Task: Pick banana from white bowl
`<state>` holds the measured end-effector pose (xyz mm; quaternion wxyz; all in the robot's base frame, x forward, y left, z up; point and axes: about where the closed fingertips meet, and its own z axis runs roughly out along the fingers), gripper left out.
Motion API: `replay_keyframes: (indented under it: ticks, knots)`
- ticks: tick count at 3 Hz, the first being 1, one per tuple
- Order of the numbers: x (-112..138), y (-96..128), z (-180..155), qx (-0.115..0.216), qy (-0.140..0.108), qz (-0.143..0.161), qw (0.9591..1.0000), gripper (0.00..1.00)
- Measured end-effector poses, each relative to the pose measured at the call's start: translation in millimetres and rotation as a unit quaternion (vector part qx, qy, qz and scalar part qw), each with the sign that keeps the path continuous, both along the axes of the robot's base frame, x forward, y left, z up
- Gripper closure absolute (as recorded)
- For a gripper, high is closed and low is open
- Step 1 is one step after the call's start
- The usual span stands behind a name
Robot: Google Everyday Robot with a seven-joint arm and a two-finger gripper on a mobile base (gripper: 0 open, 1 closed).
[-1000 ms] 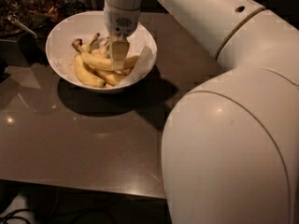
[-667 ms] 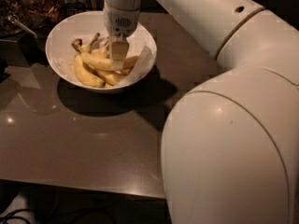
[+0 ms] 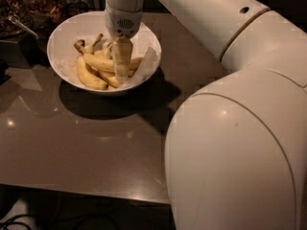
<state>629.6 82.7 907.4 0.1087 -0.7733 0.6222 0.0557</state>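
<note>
Over the white bowl (image 3: 64,35), the gripper (image 3: 122,73) sits as a second earlier, lowered among the fruit; whether it grips anything cannot be told. Unmoved, the banana (image 3: 98,61), pale yellow, nearly straight, dark-stemmed, lies in the glossy round bowl on a smooth table (image 3: 72,143)

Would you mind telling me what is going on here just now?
The robot's arm reaches down into the bowl on the table. Its claw sits among the bananas, right over the long banana that lies across the pile. That banana is in the bowl and not yet lifted. Whether the claw has hold of anything cannot be told.
</note>
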Motion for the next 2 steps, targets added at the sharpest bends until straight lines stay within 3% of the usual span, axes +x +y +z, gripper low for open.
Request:
replay_keyframes:
  ticks: [2]
  knots:
    - [2.4,2.4,-1.9,0.016,0.002,0.001,0.9999,0.00]
